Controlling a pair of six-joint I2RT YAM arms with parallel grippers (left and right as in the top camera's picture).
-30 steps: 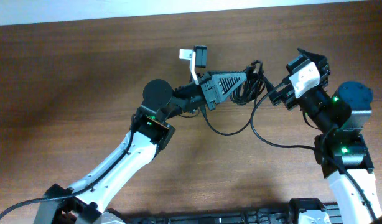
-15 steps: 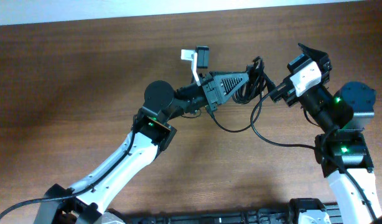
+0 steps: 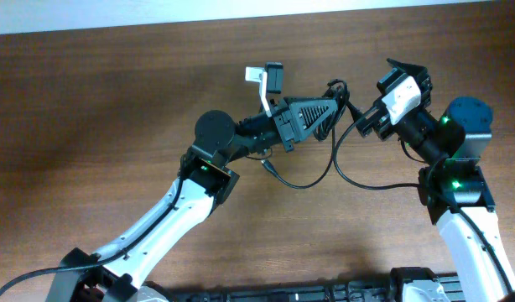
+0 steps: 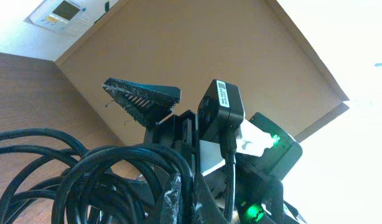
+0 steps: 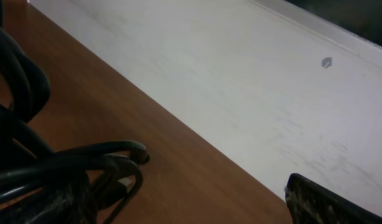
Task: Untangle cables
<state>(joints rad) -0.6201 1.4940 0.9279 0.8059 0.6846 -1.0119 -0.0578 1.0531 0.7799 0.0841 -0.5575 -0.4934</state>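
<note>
— Overhead first: where are the cables point(image 3: 327, 126)?
— Bunched at the tip of the left pincer point(image 3: 329, 109), which is clamped on them. One strand drops from the bunch and sags in a long loop in the air, below both pincers.
— And the right pincer point(image 3: 371, 94)?
— Just beyond the bunch, facing the left one. Its jaws stand wide apart, one finger high and the other low beside the bunch. Whether that low finger touches a strand, I cannot tell.
— Left wrist view?
— The cables point(image 4: 85, 174) fill the lower left, thick loops piled right at the pincer's own tip. Past them is a rough finger point(image 4: 141, 96) of the right pincer, raised clear of the loops.
— Right wrist view?
— Cables point(image 5: 29, 168) crowd the left edge, hard by that side's finger. The other finger point(image 5: 321, 199) shows at the lower right corner, well apart from them, with bare table point(image 5: 178, 162) between.
</note>
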